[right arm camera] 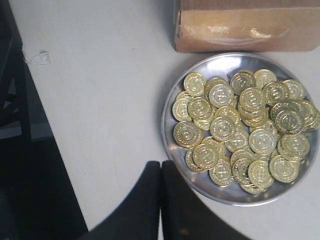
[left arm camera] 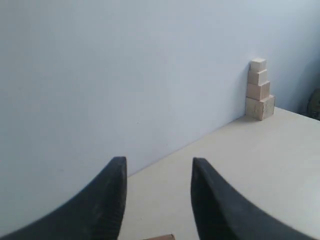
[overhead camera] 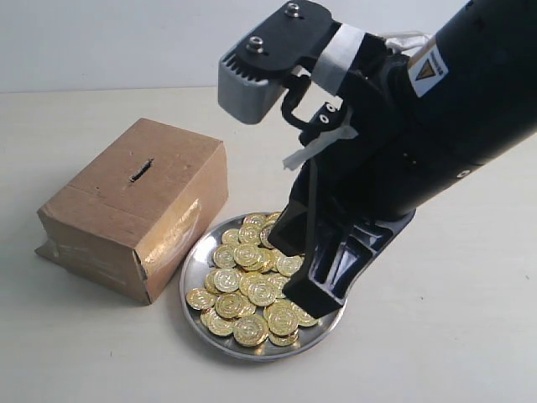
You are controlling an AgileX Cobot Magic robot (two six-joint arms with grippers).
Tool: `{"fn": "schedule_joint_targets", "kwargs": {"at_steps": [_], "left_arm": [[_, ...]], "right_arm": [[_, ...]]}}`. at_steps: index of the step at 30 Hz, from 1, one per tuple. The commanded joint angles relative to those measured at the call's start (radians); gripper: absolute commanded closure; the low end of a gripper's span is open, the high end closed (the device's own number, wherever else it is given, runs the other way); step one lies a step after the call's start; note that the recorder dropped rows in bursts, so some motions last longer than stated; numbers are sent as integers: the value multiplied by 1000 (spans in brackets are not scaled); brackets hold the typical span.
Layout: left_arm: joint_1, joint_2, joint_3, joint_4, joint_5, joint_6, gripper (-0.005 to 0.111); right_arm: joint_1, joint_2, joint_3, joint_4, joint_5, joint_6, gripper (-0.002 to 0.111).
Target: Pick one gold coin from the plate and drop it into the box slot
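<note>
Hanging over the plate's 3 o'clock side in the exterior view, the right gripper [right arm camera: 161, 170] has its 2 fingers [right arm camera: 145, 205] pressed together with nothing between them. The left gripper [left arm camera: 157, 200] is partly open, empty and aimed at a bare wall [left arm camera: 125, 75]. Under the right one sits the plate [right arm camera: 222, 64], heaped with gold coins [right arm camera: 235, 125]. They look thin, stiff, light and slick, and they overlap, so a flat pinch would likely skid. I would take 1 by its rim near the heap's 8 o'clock edge, where coins lie more singly. The box [overhead camera: 180, 180] stands just beside the plate at its 10 o'clock, with the slot [overhead camera: 140, 172] in its top face. A yellow warning sticker [overhead camera: 426, 71] on the arm [overhead camera: 470, 101] is too small to read, and the coins' embossing is also illegible.
</note>
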Motion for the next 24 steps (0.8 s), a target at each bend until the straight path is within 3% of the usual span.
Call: {"fn": "schedule_joint_targets", "kwargs": {"at_steps": [1,9,13,19,24], "left_arm": [[-5,-40,-3,-6,6,-6,65],[15,-161,17,-4,15,-6,65],[118,-303,63,-6,16,-6,65],[237,-481,112,-4,15,-6,65],[317,-598,117,-4,15,-6,65]], "right_arm": [[1,-15,0,5,-15,0,108],[-32,-228,0,17,-17,0,108],[-216,-382,0,150,-17,0,108],[-480,-620,0,145,-21,0,108],[-574,-826,0,125,-31,0,108]]}}
